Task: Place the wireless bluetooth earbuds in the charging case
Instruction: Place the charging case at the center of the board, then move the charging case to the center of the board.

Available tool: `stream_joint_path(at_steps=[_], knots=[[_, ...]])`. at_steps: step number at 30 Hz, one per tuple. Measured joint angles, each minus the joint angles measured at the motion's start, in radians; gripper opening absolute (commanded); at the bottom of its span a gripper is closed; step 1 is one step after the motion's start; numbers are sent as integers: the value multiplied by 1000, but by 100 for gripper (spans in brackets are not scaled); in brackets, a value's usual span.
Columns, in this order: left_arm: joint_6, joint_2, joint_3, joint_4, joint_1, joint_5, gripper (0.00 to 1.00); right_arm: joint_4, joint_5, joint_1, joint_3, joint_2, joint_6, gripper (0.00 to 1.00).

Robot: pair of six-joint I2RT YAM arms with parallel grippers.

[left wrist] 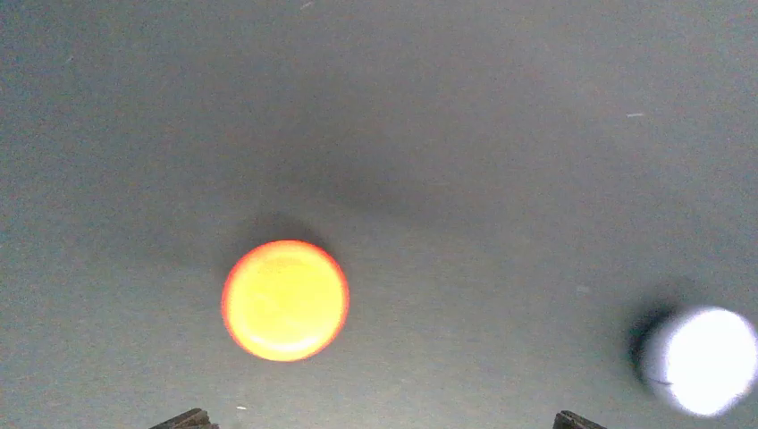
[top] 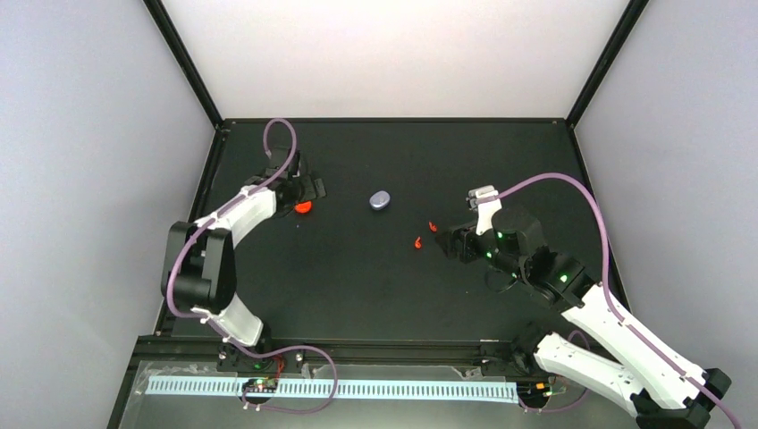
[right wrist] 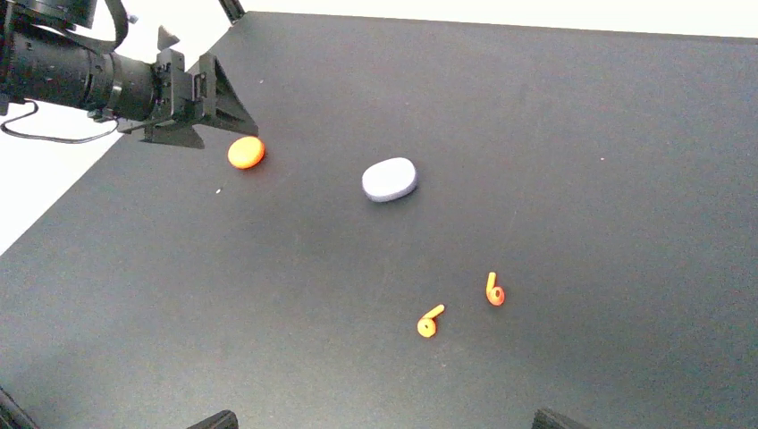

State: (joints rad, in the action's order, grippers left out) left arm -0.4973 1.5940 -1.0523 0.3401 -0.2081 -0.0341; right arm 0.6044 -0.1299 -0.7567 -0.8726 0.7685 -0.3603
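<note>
Across the middle and near half of the black table [top: 340, 295] the surface lies bare, hemmed by a dark frame and pale walls at the left, right and far edges. Right of centre, the left earbud [top: 417, 241] and the right earbud [top: 433, 227], both red-orange, lie near each other without touching, flat on the table and outside either case. A grey case [top: 381, 199] sits farther back, between them and an orange case [top: 304, 207] well to the left.

The left arm folds up from its base and reaches to the far left. The left gripper [top: 307, 191] hangs just over the orange case, fingers spread and empty. The right arm bends in from the near right corner. The right gripper [top: 450, 244] is just beside the earbuds, fingers likewise spread, grasping nothing.
</note>
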Motion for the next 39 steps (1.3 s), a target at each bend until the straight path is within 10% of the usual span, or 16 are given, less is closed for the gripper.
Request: stream_joint_path(at_steps=[16, 39], knots=[[45, 367, -275, 120, 85, -7, 80, 18, 7, 0, -33, 6, 7, 86], [190, 384, -279, 209, 43, -46, 53, 33, -18, 0, -48, -25, 42, 85]])
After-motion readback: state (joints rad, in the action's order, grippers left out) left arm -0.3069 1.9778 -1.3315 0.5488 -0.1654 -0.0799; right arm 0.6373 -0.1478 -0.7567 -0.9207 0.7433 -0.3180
